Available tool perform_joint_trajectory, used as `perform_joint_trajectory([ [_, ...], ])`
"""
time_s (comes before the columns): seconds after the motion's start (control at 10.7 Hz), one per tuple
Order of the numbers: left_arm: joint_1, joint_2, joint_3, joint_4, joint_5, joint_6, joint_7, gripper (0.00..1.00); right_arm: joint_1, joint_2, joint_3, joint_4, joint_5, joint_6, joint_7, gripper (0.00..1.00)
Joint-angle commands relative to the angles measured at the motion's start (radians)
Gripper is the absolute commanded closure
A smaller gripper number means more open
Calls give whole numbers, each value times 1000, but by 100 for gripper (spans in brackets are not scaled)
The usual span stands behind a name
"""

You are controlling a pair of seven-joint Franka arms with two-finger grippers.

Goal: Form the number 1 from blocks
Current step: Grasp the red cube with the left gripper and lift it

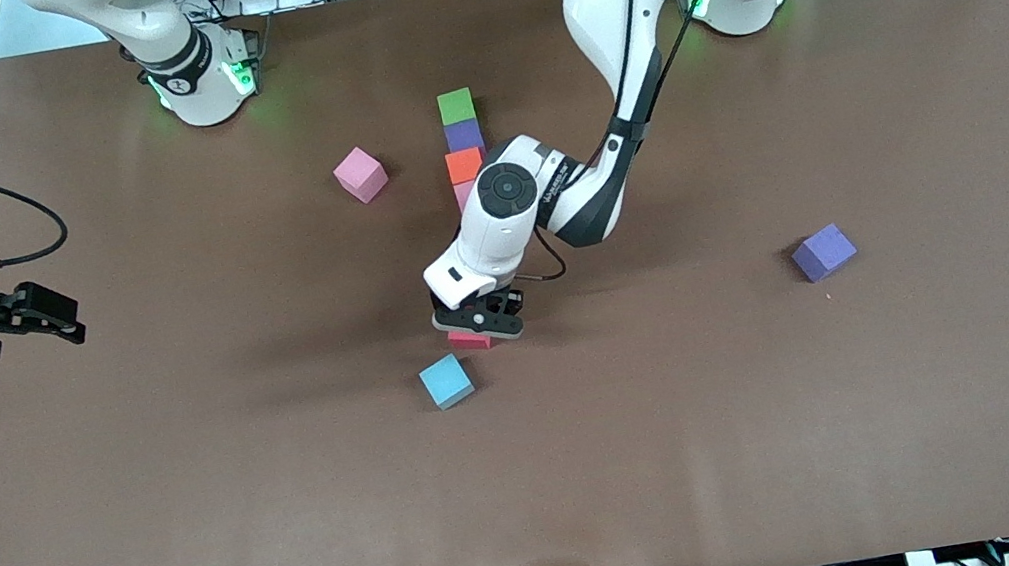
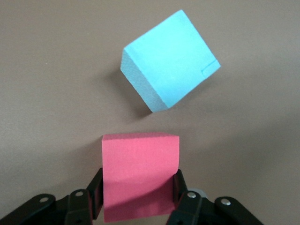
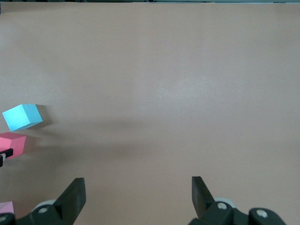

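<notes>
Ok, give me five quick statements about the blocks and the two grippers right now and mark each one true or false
1. The left gripper has its fingers on two sides of the red block. True.
2. The light blue block is stacked on the red block. False: it sits on the table beside it, nearer the front camera, not touching.
3. The right gripper holds a pink block. False: it is open and holds nothing, waiting over the table at the right arm's end.
4. The green block, a purple block and the orange block form a line. True.
5. Both purple blocks are in that line. False: the other purple block lies alone toward the left arm's end.
</notes>
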Motion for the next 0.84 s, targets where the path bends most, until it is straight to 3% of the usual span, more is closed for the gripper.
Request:
perform_joint_trajectory([
  [0.0,-15,-40,28,-21,-30,0,-35,100,-20,17,19,24,-6,-15,-9,0],
  [0.28,17,-197,45,-120,-30,-147,-134,100,-20,17,19,24,-1,-15,-9,0],
  [0.47,35,-297,41,-273,-33,-161,-151,100,-18,17,19,23,-1,-16,-9,0],
  [0.75,54,-316,-22,-339,-36,-150,-330,100,-15,17,19,21,-1,-24,-7,0],
])
